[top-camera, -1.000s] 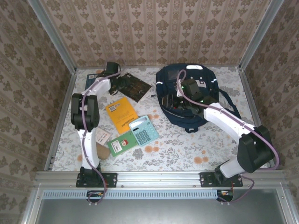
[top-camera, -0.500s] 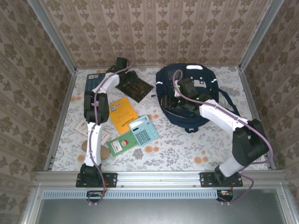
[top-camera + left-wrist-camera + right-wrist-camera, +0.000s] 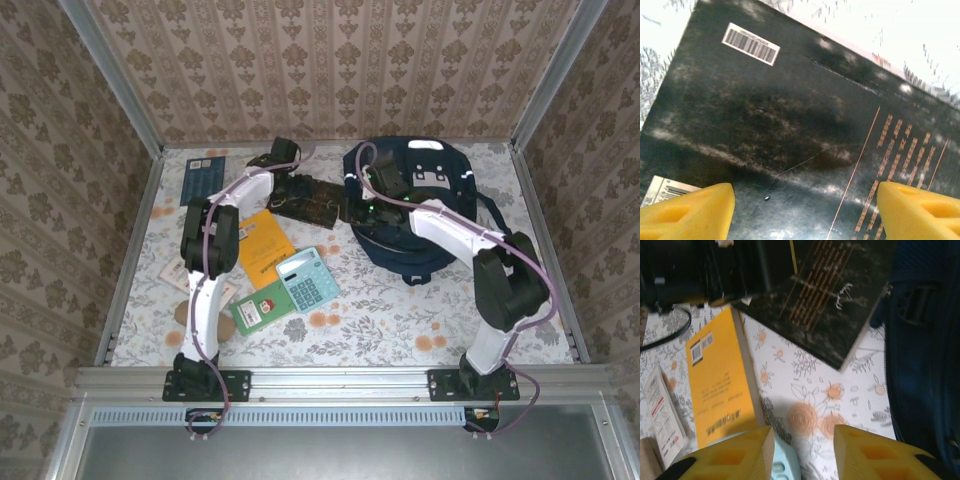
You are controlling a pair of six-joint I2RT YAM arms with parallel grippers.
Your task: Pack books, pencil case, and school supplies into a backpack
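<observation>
Wallpapered walls on three sides, floral worktop (image 3: 400, 320) below.

- backpack (image 3: 420, 240): navy, upper right of centre in the overhead view, lying flat.
- black book (image 3: 308, 200): upper centre, just left of the backpack, its right end reaching the bag's left edge. Lies flat on the worktop.
- left pincer (image 3: 805, 200): over the black book's cover. Yellow fingertips (image 3: 690, 207) spread wide at the bottom corners of the wrist view, with only cover showing between them. No sign of it pinching anything. White barcode label (image 3: 751, 44) on the cover at upper left of that view.
- right pincer (image 3: 802, 450): at the backpack's left edge, pointing down at the worktop. Fingers parted, nothing between them. Bare floral cloth and a corner of the calculator show in the gap.
- orange-yellow book (image 3: 258, 245): below the black book, left of centre.
- calculator (image 3: 308, 280): light blue, just below right of the orange-yellow book, touching or overlapping its corner.
- green book (image 3: 262, 308): small, right below left of the calculator.
- dark blue book (image 3: 203, 178): upper left, well apart from the bag.
- white card (image 3: 660, 410): red print, left of the orange-yellow book.
- pencil case (image 3: 183, 312): tan, lower left, mostly hidden behind the left arm.
</observation>
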